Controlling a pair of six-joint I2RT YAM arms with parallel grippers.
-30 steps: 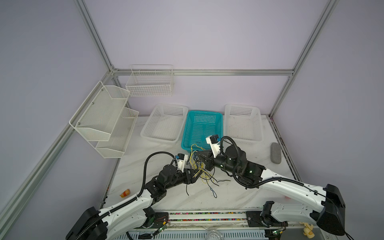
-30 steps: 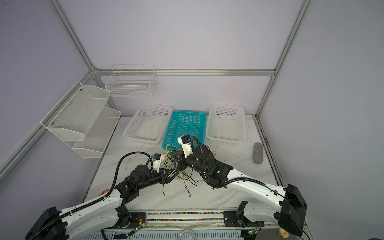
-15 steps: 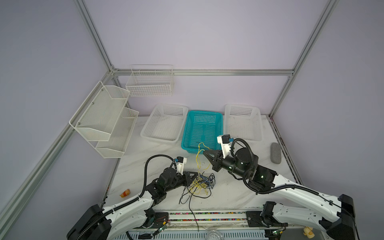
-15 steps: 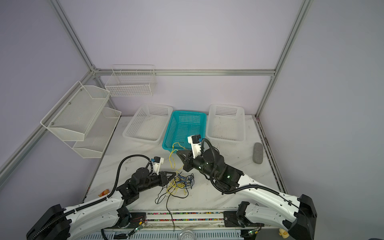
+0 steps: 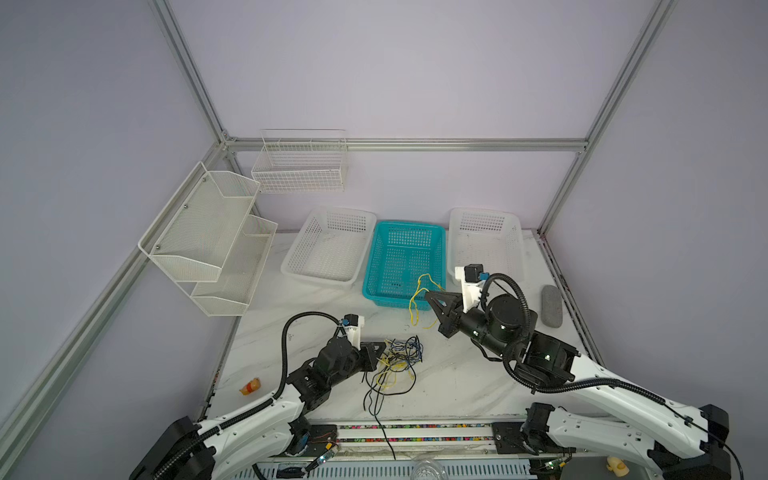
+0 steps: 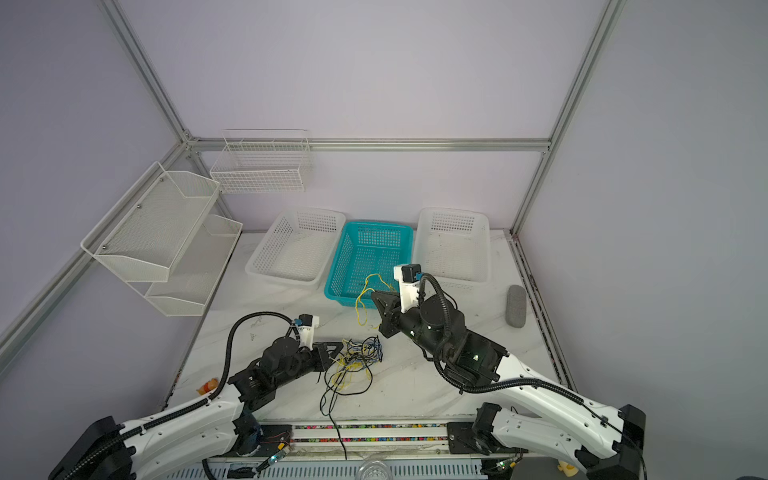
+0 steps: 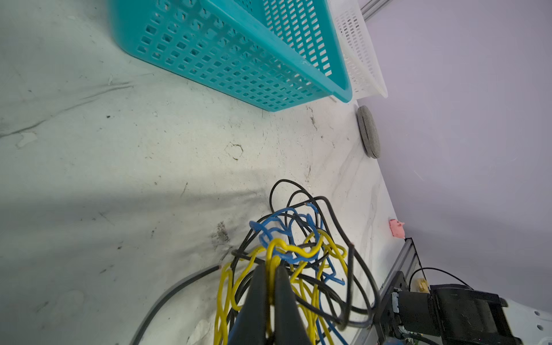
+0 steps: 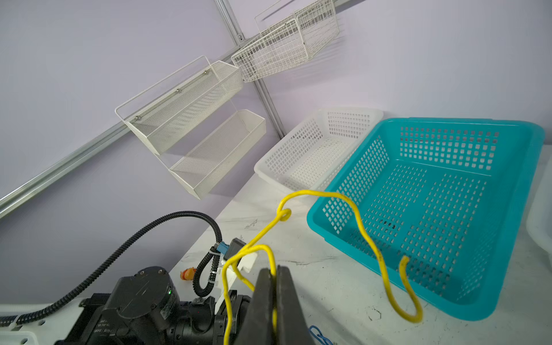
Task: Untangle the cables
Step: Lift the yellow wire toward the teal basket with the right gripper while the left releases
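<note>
The right end effector (image 8: pixel 271 270), pinched shut on 1 thin yellow cable (image 8: pixel 316 192), has lifted it clear, beside the teal perforated plastic basket (image 5: pixel 405 226). The left end effector (image 7: pixel 270 267) has just clamped a yellow strand (image 7: pixel 273 248), pinning the yellow, black and blue tangle (image 5: pixel 395 361) on the white marbled desk (image 5: pixel 457 374), so 1 looks freed

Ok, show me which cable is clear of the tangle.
The thin yellow cable pinched in the right claw, hanging alone by the teal plastic basket; the other yellow, black and blue cables lie knotted at the left claw.
</note>
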